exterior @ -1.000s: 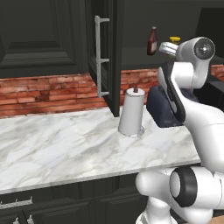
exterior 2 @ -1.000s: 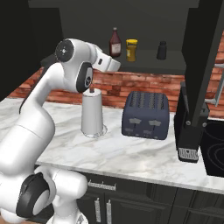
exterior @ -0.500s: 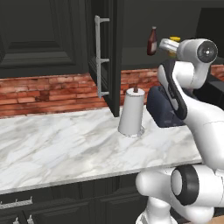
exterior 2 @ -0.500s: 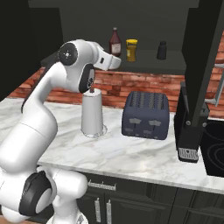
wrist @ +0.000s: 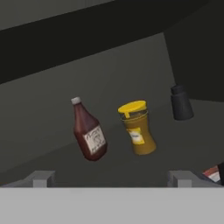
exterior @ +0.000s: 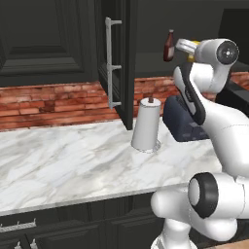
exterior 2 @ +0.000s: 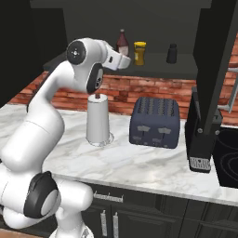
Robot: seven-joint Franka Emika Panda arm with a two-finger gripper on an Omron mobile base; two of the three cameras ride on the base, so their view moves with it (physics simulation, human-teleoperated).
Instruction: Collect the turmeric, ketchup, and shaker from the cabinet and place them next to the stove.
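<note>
Three items stand on the shelf of the open cabinet (exterior 2: 153, 69). The ketchup (wrist: 89, 130) is the slim dark red bottle on the left (exterior 2: 122, 43) (exterior: 168, 46). To its right stands the yellow-topped turmeric (wrist: 136, 127) (exterior 2: 139, 53). The dark grey shaker (wrist: 180, 103) (exterior 2: 172, 53) sits farther right and deeper in. My gripper (wrist: 111, 179) (exterior 2: 124, 60) hovers just in front of the shelf, open and holding nothing, facing the ketchup and turmeric, apart from both.
The cabinet door (exterior: 116, 58) with its silver bar handle (exterior: 113, 68) swings out to the left; another door (exterior 2: 218, 60) hangs open at the right. On the marble counter (exterior 2: 139, 162) stand a paper towel roll (exterior 2: 98, 121) and a toaster (exterior 2: 154, 122). The stove (exterior 2: 228, 158) is at the far right.
The hand has edged slightly closer to the bottles on the shelf. The ketchup, turmeric and shaker have not moved.
</note>
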